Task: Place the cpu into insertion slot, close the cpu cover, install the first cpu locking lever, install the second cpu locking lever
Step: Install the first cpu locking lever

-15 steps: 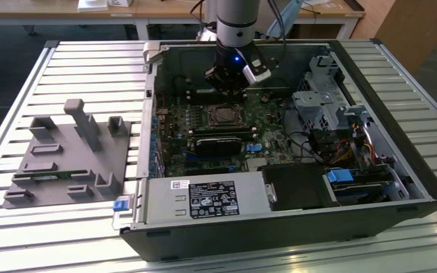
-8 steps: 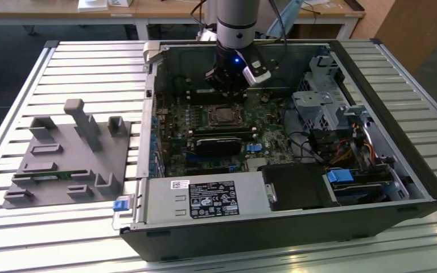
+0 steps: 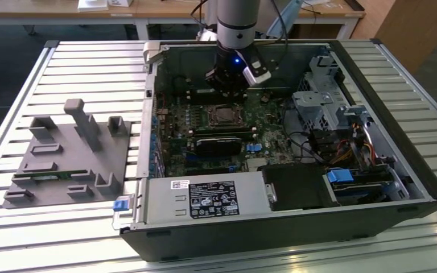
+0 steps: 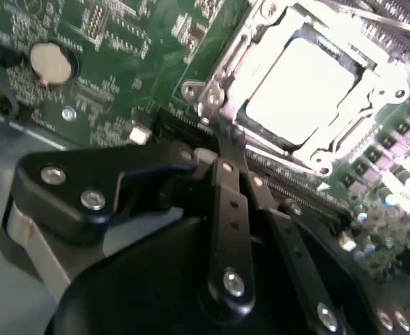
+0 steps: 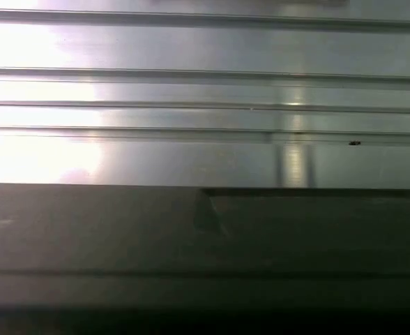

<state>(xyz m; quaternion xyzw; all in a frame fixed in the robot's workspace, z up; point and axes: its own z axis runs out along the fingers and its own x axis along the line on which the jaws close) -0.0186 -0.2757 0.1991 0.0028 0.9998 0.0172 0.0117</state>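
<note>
The cpu point(image 4: 299, 84) lies flat in the insertion slot point(image 3: 222, 115), its pale silver face showing through the window of the cpu cover point(image 4: 227, 84). The cover's silver frame lies down around the chip. In the exterior view my gripper point(image 3: 224, 94) hangs inside the open computer case, just behind the slot. In the second wrist view its black links meet at a shut tip point(image 4: 216, 157) right beside the socket's near corner, with nothing seen between the fingers. A thin silver locking lever point(image 4: 289, 155) runs along the socket's edge close to that tip.
The black case point(image 3: 370, 187) lies open on a slatted metal table point(image 3: 89, 74). A grey fixture block point(image 3: 66, 153) sits on the exterior view's left. Long memory slots point(image 3: 218, 133), a drive cage point(image 3: 317, 105), cables point(image 3: 340, 148) and the power supply point(image 3: 203, 199) crowd the board. A coin cell point(image 4: 51, 61) lies nearby.
</note>
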